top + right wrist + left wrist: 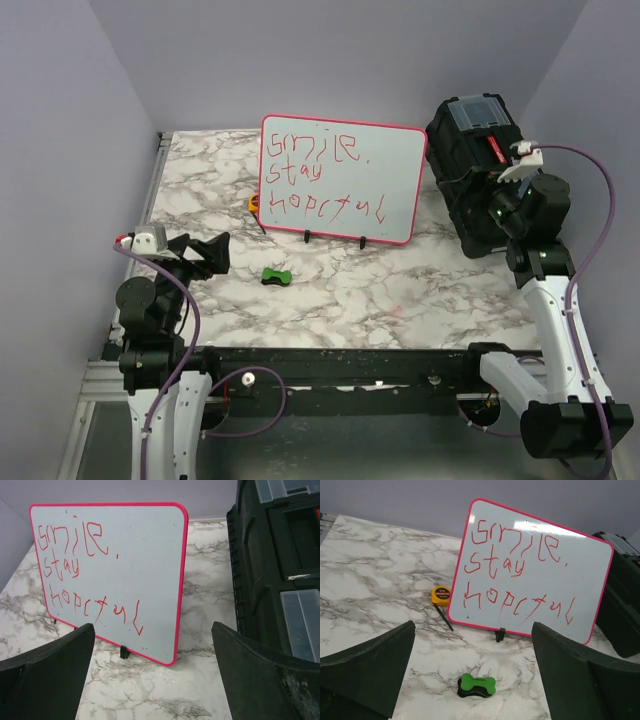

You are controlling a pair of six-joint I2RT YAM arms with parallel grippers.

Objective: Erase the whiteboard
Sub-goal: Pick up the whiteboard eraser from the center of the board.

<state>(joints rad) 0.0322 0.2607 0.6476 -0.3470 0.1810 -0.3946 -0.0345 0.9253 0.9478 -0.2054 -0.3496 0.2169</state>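
Nearest the lens, the left gripper stands spread wide with nothing between its fingers; we find the right gripper likewise spread and empty. We locate the whiteboard upright at upper centre of the top view, covered in red lettering. A green eraser lies on the table below its left part, apart from it. A black toolbox stands just right of the board.

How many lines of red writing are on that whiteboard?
3 on the whiteboard: "smile" at top, "stay" in the middle, a longer word at the bottom. None looks hidden.
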